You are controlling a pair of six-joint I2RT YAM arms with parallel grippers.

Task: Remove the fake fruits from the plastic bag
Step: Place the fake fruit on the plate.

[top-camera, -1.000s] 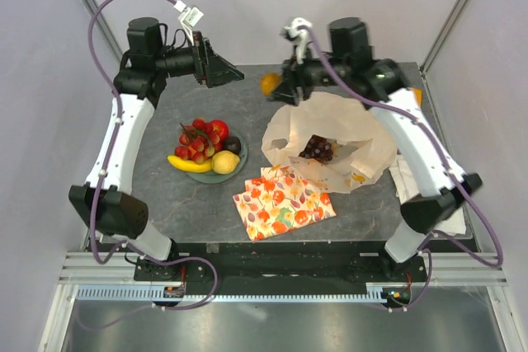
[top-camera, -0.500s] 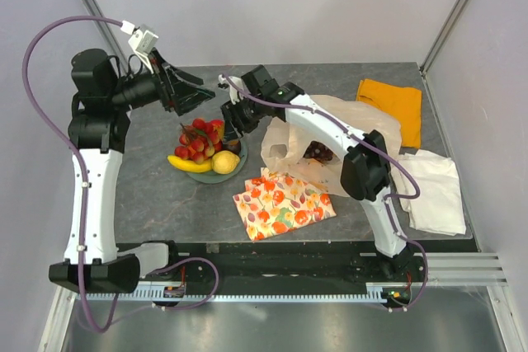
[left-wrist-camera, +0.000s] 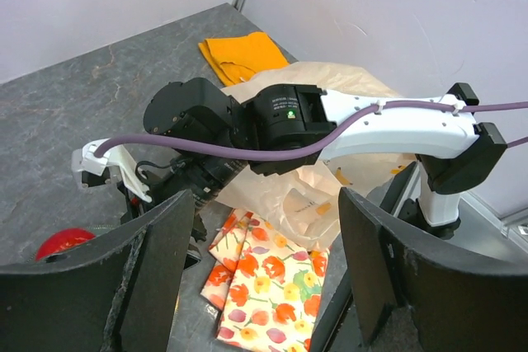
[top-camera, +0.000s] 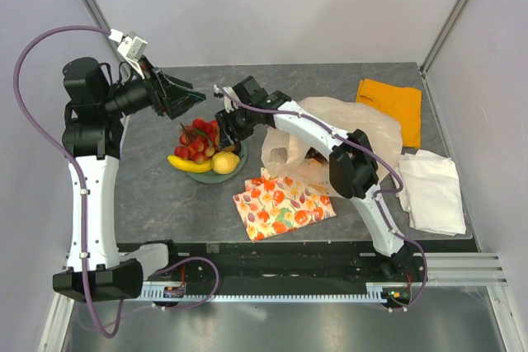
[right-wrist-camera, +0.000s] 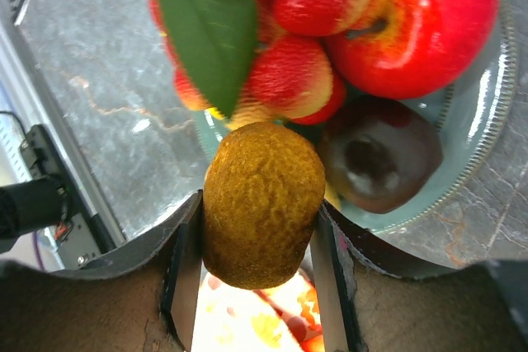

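Note:
My right gripper [top-camera: 233, 125] is shut on a rough orange fruit [right-wrist-camera: 262, 216] and holds it just above the right side of the teal plate [top-camera: 239, 167]. The plate holds a banana [top-camera: 188, 164], a lemon [top-camera: 224, 161], red grapes [top-camera: 195, 144], a red apple [right-wrist-camera: 421, 22] and a dark round fruit [right-wrist-camera: 375, 154]. The cream plastic bag [top-camera: 363, 129] lies crumpled to the right, partly under my right arm; its inside is mostly hidden. My left gripper [top-camera: 186, 98] is open and empty in the air, behind and left of the plate.
A flat fruit-printed cloth [top-camera: 283, 202] lies in front of the bag. An orange cloth [top-camera: 392, 105] is at the back right. A folded white cloth [top-camera: 433, 191] lies at the right edge. My right arm stretches across the bag.
My right gripper has carried the orange from behind the bag leftward to above the plate. My left arm has pulled back to the left, its gripper still open.

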